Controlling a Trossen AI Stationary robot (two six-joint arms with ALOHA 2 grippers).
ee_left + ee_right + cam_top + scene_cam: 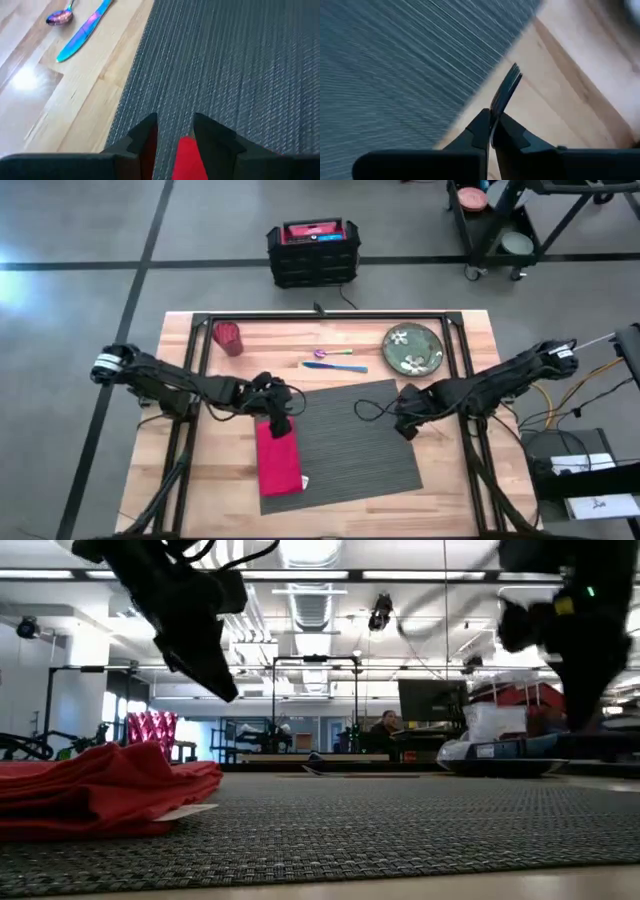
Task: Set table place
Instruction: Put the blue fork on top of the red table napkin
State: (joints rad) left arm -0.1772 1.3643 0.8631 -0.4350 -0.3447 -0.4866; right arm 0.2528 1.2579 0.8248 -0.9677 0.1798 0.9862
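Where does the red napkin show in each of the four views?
High view: red napkin on the placemat's left end.
Low view: folded at far left.
Left wrist view: a red sliver between the fingers.
Right wrist view: not in it.
Shared landmark: the ribbed placemat.

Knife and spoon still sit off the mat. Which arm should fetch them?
Left. The left gripper hangs open above the napkin, knife and spoon close ahead. The right gripper is shut on a fork at the placemat's right edge.

Dark grey ribbed placemat flat, slightly askew (mid-table, front).
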